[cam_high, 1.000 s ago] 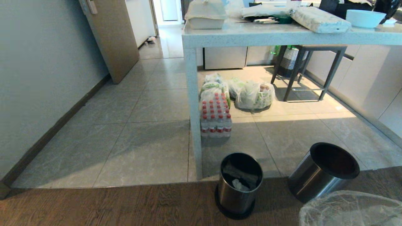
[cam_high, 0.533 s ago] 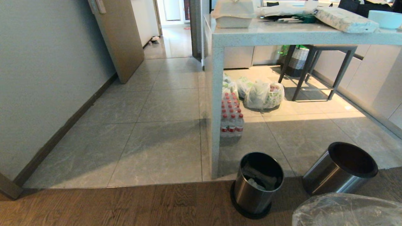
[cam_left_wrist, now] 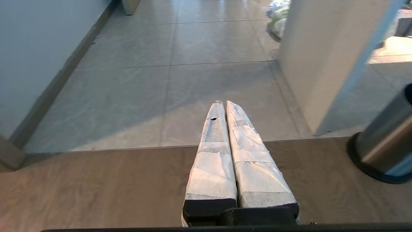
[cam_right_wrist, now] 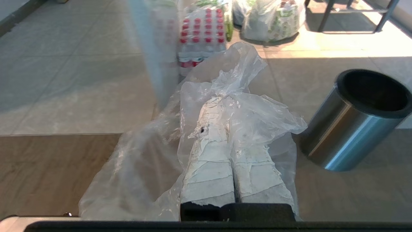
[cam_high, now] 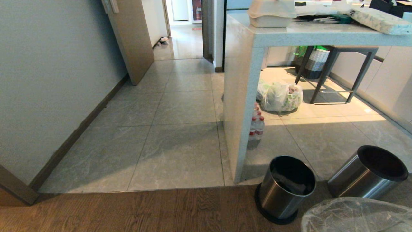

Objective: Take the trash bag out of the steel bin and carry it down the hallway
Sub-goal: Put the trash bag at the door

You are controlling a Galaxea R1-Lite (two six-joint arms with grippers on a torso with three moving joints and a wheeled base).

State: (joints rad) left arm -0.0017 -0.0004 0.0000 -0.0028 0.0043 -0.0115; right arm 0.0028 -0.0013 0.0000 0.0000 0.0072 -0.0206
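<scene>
The trash bag [cam_right_wrist: 257, 112], clear and crinkly, is bunched over my right gripper [cam_right_wrist: 222, 100], which is shut on it; in the head view the bag [cam_high: 354, 214] fills the lower right corner. The steel bin [cam_high: 286, 190], with its black foot ring, stands on the wood floor just ahead of the bag, dark inside. My left gripper [cam_left_wrist: 222, 102] is shut and empty above the wood floor, with the steel bin [cam_left_wrist: 384, 145] off to its side. The hallway [cam_high: 180, 106] of grey tiles runs ahead on the left.
A second steel cylinder with a broad black rim [cam_high: 370, 174] leans beside the bin. A pale table leg [cam_high: 241, 106] stands just behind the bin, with water bottles [cam_high: 256, 125] and a white grocery bag [cam_high: 281, 96] beyond. A tan door [cam_high: 132, 38] and a wall with dark baseboard [cam_high: 80, 129] edge the passage.
The whole head view has shifted: table, bins and bottles slid right and more hallway shows on the left, so the camera moved. The bag stays in the lower right corner.
</scene>
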